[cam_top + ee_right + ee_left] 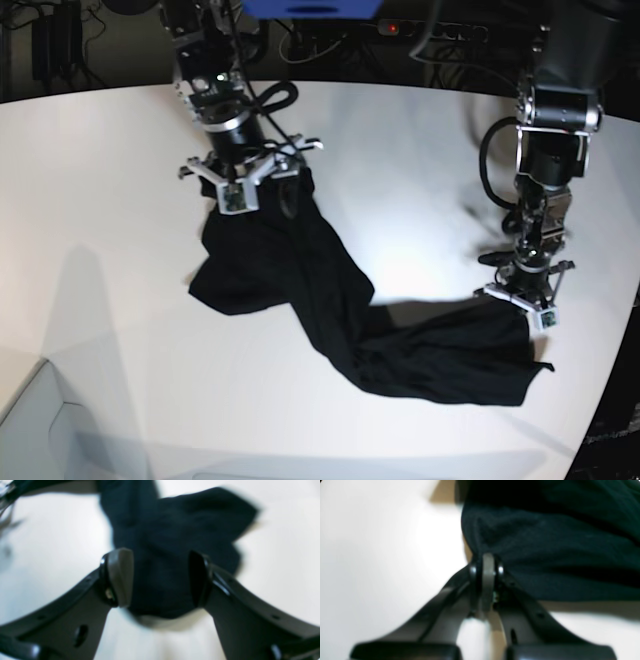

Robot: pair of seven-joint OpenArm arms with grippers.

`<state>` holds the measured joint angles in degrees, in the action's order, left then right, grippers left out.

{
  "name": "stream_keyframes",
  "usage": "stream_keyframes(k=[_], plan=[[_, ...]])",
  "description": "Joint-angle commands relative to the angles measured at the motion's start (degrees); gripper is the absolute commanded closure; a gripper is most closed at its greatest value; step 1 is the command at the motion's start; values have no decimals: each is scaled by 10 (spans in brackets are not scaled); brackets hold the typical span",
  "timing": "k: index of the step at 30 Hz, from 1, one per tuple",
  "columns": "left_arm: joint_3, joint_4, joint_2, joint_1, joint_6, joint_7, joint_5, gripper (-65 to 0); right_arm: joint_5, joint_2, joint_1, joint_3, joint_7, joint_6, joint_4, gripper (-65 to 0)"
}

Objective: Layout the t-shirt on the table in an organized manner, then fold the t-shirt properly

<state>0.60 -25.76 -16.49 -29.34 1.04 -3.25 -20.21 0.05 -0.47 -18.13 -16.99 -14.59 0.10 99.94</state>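
Black fabric: the t-shirt (340, 320) lies as a twisted rope across the white counter (100, 200), not spread flat; laying out looks barely begun, folding not yet possible.
Near end of the shirt: a flattened lobe toward the counter's front edge, close to the curved rim on the left arm's side.
Left pincer (487, 567): jaws pressed together on a bunched edge of the t-shirt (545, 550), at the near lobe's corner; the grip there probably serves to pull that corner outward and undo the twist.
Left pincer in the base view (522, 295): at the shirt's rim-side corner, low over the counter.
Room beside the left pincer: little, the counter's curved edge is just past the shirt corner, so a pull that way risks dragging cloth off the rim.
Middle of the shirt: a narrow twisted band running diagonally back from the near lobe.
Right pincer (160, 577): jaws standing apart, empty, well above the t-shirt (175, 530).
Right pincer in the base view (245, 175): above the shirt's far end, where the cloth lies on the counter below it.
Far of the shirt: broad bare counter, the best open ground for spreading.
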Motion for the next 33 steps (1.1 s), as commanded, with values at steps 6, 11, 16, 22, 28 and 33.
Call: stream_keyframes(k=[6, 11, 16, 22, 28, 33], plan=[[-1, -4, -15, -7, -7, 12, -1, -1, 0, -3, 10, -27, 21, -1, -55, -377], [-1, -4, -17, 3, -7, 12, -1, -1, 0, -1, 24, -27, 21, -1, -77, -388], [-1, -4, -17, 4, -7, 12, -1, -1, 0, 0, 39, -27, 21, -1, -90, -333], [-1, -4, -29, 4, -7, 12, -1, -1, -1, 3, 53, -27, 16, -1, -98, 0], [-2, -6, -55, 4, -7, 12, -1, -1, 2, 33, 48, 9, 20, -1, -5, 0], [-2, -68, -79, 29, -8, 14, -1, -1, 3, 31, 60, 75, 18, -1, 58, 0]])
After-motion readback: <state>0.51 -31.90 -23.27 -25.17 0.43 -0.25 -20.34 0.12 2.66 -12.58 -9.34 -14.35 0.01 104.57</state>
